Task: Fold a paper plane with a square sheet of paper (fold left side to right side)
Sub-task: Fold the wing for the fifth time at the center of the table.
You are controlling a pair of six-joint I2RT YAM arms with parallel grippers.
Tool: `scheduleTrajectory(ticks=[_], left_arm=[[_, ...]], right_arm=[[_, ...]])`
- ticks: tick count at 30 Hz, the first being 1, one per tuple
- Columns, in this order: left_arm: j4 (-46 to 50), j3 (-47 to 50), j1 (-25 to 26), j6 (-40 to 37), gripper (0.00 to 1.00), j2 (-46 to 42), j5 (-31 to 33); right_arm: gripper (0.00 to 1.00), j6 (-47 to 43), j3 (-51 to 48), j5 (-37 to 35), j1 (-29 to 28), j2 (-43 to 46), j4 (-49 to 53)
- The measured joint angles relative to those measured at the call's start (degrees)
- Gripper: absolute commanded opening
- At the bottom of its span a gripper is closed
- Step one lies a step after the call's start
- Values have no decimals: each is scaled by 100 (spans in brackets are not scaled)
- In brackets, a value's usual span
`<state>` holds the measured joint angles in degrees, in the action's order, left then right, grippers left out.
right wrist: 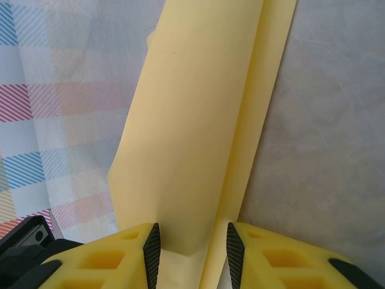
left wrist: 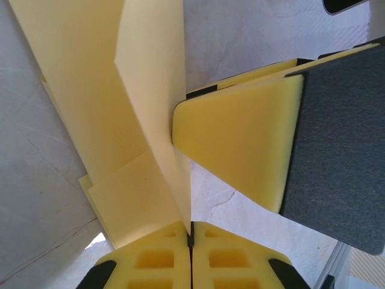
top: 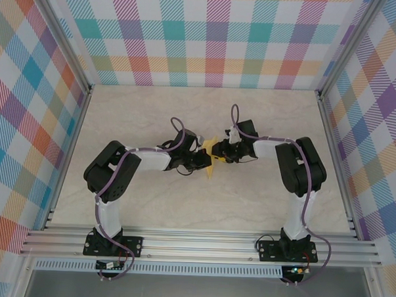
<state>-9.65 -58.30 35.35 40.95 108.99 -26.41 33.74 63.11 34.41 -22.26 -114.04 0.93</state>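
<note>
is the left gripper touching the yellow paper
Touching. The left wrist view shows the left gripper shut, with the lower edge of the yellow paper pinched between its two fingertips.

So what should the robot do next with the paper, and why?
Probably close the right jaws on the paper. The left jaws are already shut on its edge, while the right jaws straddle it with a gap between them, not yet pinching.
</note>
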Motion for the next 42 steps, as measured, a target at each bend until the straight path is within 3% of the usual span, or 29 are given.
scheduleTrajectory(ticks=[4, 15, 22, 37, 42], left_arm=[[-13, 0, 0, 2, 20, 0, -17], [13, 326, -240, -24, 34, -503, -11], [72, 291, -741, -15, 33, -713, -46], [544, -852, -776, -92, 33, 420, -234], [612, -1034, -776, -129, 27, 667, -404]], right_arm=[[35, -9, 153, -42, -15, -59, 236], [35, -31, 197, -98, -33, -68, 326], [35, -37, 197, -101, -35, -68, 326], [34, -118, 197, -96, -35, -68, 341], [34, -118, 197, -96, -35, -68, 341]])
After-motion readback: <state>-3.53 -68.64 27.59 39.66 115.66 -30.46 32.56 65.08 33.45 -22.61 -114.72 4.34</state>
